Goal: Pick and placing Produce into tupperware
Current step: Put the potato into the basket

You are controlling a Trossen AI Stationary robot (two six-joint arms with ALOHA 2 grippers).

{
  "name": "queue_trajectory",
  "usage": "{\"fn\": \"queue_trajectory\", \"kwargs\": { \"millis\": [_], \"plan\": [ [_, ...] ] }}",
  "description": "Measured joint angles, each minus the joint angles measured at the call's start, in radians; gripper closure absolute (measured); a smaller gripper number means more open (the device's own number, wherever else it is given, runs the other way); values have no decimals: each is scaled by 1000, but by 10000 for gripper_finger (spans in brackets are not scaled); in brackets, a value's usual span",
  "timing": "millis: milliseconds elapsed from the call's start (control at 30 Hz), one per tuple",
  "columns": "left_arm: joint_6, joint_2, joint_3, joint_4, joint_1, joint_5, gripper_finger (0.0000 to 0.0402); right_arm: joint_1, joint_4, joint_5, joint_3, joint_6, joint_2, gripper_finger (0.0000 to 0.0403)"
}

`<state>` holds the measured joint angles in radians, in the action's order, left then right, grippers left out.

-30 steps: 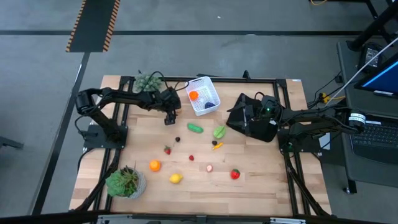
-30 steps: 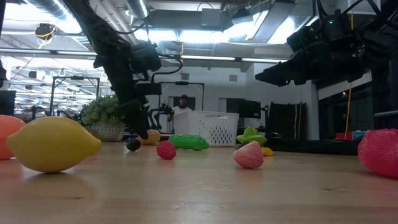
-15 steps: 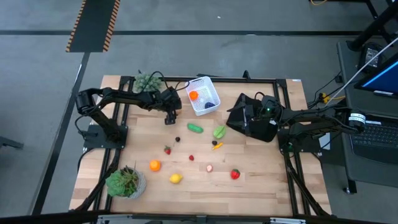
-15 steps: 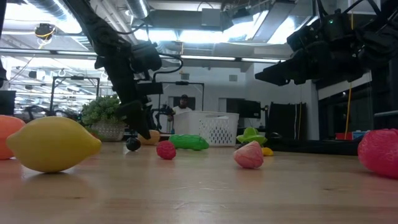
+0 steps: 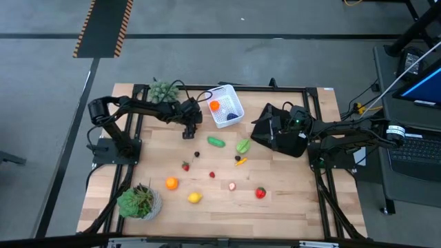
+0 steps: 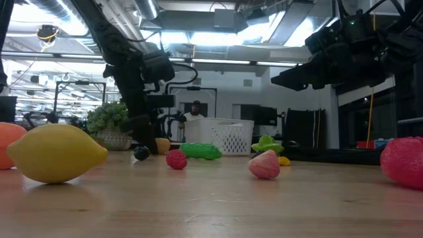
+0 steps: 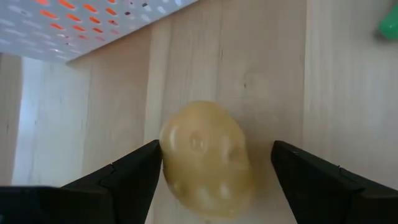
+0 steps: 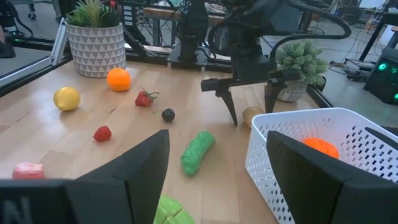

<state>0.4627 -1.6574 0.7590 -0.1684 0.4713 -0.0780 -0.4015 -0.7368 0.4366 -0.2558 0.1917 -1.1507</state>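
Observation:
My left gripper (image 5: 187, 129) points down, open, over a tan potato (image 7: 208, 158) that lies on the table just left of the white tub (image 5: 225, 107). Its fingers (image 7: 134, 171) stand on either side of the potato, also seen in the right wrist view (image 8: 252, 115). The tub holds an orange piece (image 5: 214, 105) and a dark piece (image 5: 233, 114). A green cucumber (image 5: 216, 142), a leafy green (image 5: 243, 146), a dark berry (image 5: 196, 154), a strawberry (image 5: 185, 166), an orange (image 5: 171, 183), a lemon (image 5: 195, 198) and red pieces (image 5: 260, 193) lie on the table. My right gripper (image 8: 217, 180) waits open over the black cloth (image 5: 279, 131).
Two potted plants stand on the table: one at the far edge (image 5: 164, 90) behind my left arm, one at the near left corner (image 5: 140, 201). The black folded cloth lies right of the tub. A person (image 6: 195, 112) stands in the room beyond the table.
My left arm has shifted a little at its elbow, and its gripper now stands more upright over the potato. The gripper has stayed above the same spot. The produce and the tub have not moved.

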Motion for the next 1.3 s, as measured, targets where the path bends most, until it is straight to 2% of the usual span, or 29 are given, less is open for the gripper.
{"fn": "queue_trajectory", "kwargs": {
  "millis": [667, 800, 1033, 1300],
  "plan": [
    [-11, -6, 31, -41, 0, -10, 158, 0, 1, 0, 0, 0, 0, 132],
    [-13, -5, 32, -55, 0, -46, 168, 0, 1, 0, 0, 0, 0, 132],
    [-39, -5, 32, -62, 2, -95, 217, 0, 2, 0, 0, 0, 0, 132],
    [-71, -2, 31, -64, 2, -105, 218, 0, 2, 0, 0, 0, 0, 132]
  ]
}}
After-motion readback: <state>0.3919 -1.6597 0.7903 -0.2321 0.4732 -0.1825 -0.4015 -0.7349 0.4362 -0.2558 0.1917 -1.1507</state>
